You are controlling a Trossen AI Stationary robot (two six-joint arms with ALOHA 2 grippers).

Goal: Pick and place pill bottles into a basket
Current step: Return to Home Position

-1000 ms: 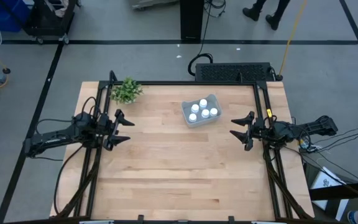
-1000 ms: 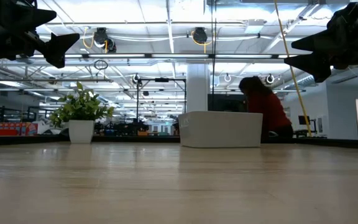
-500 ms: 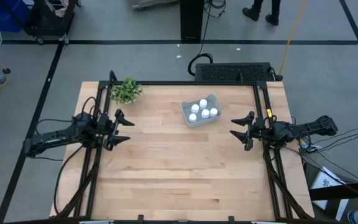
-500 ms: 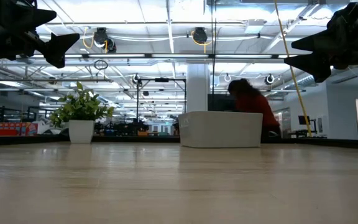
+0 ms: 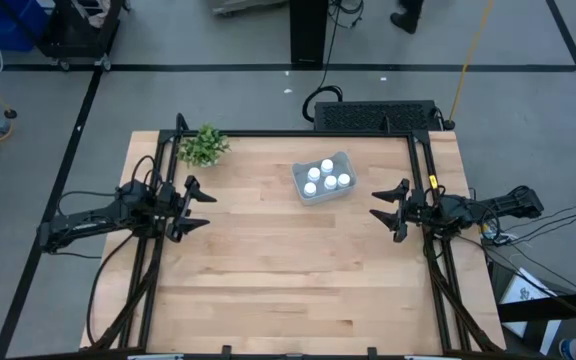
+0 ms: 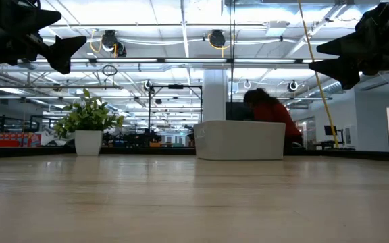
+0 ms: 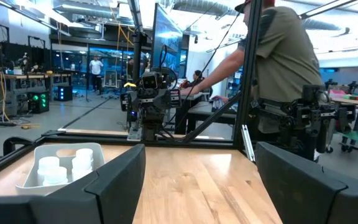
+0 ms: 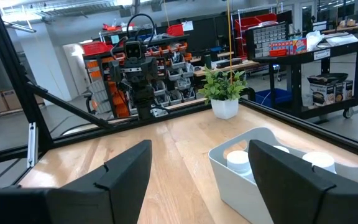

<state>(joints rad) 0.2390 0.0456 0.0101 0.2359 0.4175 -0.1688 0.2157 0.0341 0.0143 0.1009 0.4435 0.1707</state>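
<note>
A pale wooden table (image 5: 278,260) stands on a grey workshop floor, seen from above. A small green plant (image 5: 203,146) sits at the table's upper left. The basket (image 5: 297,174) lies upper centre, its long axis slanting from lower left to upper right. Five white pill bottles (image 5: 327,166) stand inside it, caps up. The left gripper (image 5: 206,210) hovers middle left and the right gripper (image 5: 374,206) middle right, both with fingers spread, well apart from the basket. At table level, a person (image 6: 269,111) in red shows behind the basket.

A robotics lab was indicated: a framed table (image 5: 288,260) was set on a taped floor (image 5: 218,100), and parts drawers (image 8: 267,38), a cart (image 8: 328,65) and ceiling ducts (image 7: 204,6) were seen beyond.
</note>
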